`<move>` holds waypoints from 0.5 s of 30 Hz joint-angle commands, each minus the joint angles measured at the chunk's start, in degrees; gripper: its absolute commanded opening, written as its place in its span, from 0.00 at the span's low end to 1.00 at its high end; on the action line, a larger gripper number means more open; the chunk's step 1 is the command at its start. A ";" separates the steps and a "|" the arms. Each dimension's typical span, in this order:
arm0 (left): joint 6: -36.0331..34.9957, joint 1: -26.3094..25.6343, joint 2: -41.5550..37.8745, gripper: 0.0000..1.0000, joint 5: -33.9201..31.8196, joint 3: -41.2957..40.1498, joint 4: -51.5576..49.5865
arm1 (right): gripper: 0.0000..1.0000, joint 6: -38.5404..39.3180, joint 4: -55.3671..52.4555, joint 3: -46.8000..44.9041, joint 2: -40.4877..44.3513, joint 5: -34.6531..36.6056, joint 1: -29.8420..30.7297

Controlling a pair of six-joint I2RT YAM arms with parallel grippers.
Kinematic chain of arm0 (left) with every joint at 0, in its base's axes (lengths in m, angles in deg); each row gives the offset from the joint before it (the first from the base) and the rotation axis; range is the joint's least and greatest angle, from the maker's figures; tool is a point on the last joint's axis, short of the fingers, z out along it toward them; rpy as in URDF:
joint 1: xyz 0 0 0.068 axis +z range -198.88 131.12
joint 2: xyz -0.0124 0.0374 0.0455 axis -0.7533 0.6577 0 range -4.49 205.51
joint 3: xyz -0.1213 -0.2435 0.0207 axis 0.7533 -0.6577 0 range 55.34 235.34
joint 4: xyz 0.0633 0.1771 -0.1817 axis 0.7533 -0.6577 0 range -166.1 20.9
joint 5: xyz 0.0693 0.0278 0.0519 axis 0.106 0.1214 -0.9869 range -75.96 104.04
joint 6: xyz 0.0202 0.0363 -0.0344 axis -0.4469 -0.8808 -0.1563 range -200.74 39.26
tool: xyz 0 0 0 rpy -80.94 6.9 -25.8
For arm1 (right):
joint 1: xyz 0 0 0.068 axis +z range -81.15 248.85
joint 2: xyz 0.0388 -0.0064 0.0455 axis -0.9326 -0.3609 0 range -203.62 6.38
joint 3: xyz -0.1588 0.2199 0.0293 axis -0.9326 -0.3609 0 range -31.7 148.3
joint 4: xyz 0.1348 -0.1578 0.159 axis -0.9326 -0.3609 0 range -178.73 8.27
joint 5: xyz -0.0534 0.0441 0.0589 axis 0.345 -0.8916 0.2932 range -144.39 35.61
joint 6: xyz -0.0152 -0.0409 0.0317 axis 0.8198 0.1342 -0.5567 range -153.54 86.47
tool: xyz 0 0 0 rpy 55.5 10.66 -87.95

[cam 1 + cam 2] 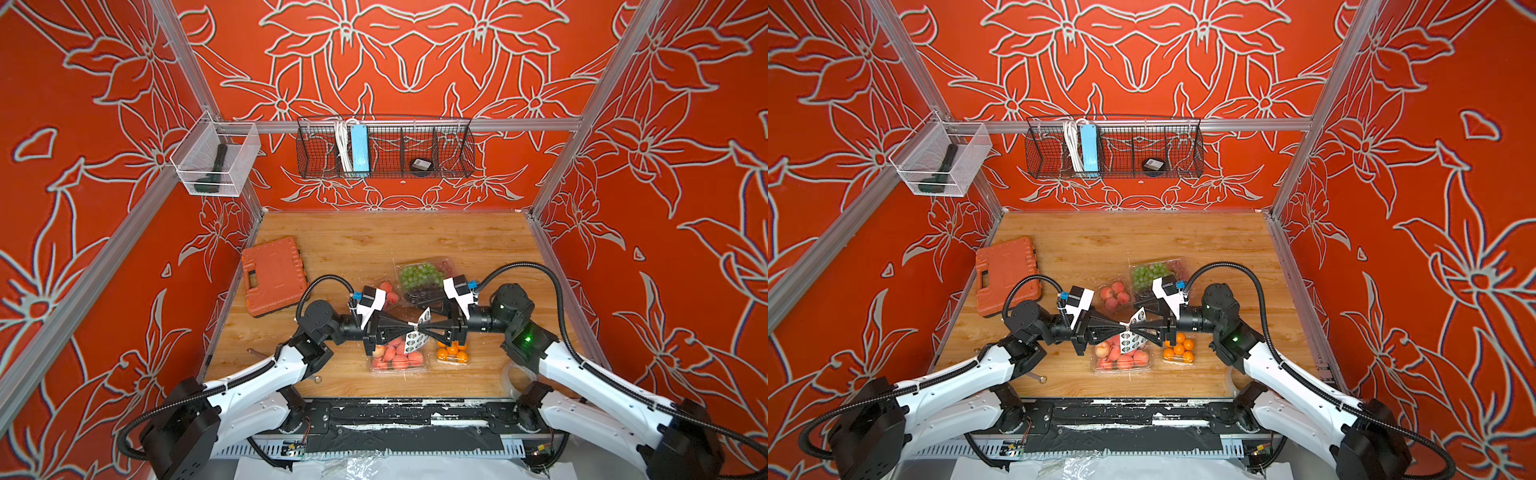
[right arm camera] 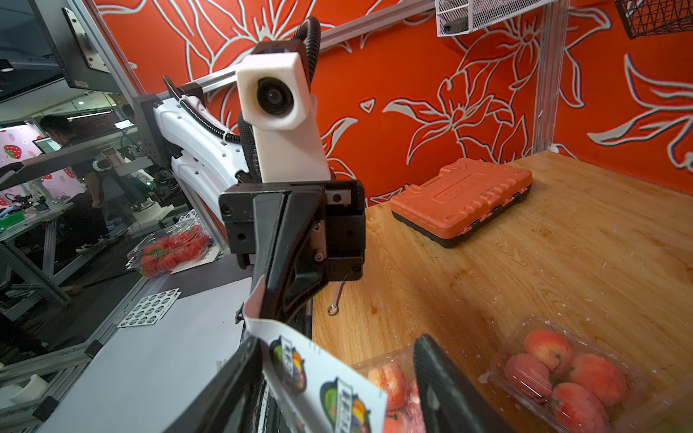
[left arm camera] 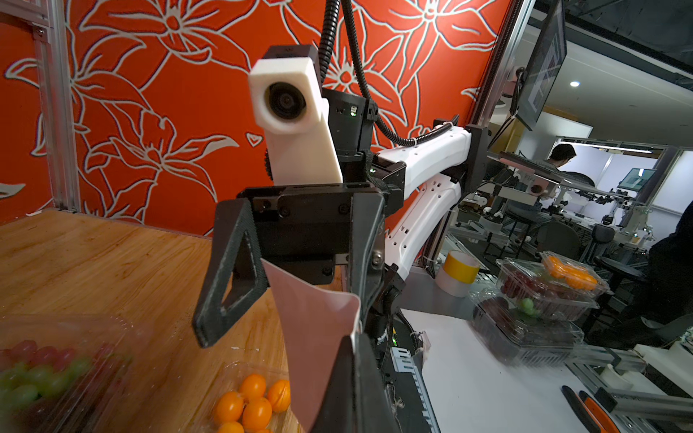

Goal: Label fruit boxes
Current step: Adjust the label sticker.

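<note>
Boxes [image 1: 399,361] lay near, centre-right on the worktop [image 1: 374,241], none visibly labelled in both top views. Left wrist: right hand [image 3: 281,331] stood open around the sheet [image 3: 315,337]. Right wrist: left hand [image 2: 268,303] pinched it shut; labelling seemingly unstarted.

Your left arm [image 1: 257,374] and right arm [image 1: 582,365] reached in from the near corners with elbows bent. The forearms were turned inward, so the wrists lay level and pointed straight at each other at the near middle. Your left gripper [image 1: 407,331] was clamped tight on the sticker sheet [image 1: 415,340], fingertips pressed together. Your right gripper [image 1: 430,331] met it nearly tip to tip, with its jaws parted, one finger on either side of the sheet.
</note>
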 commanded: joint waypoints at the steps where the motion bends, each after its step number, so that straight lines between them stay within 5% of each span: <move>1: 0.55 0.17 0.20 0.00 -0.10 1.32 1.42 | 0.67 0.61 2.09 0.30 -0.51 0.46 0.39; 15: 0.65 0.18 0.32 0.00 2.91 1.27 1.79 | 0.66 1.25 1.59 1.09 -1.09 0.37 0.39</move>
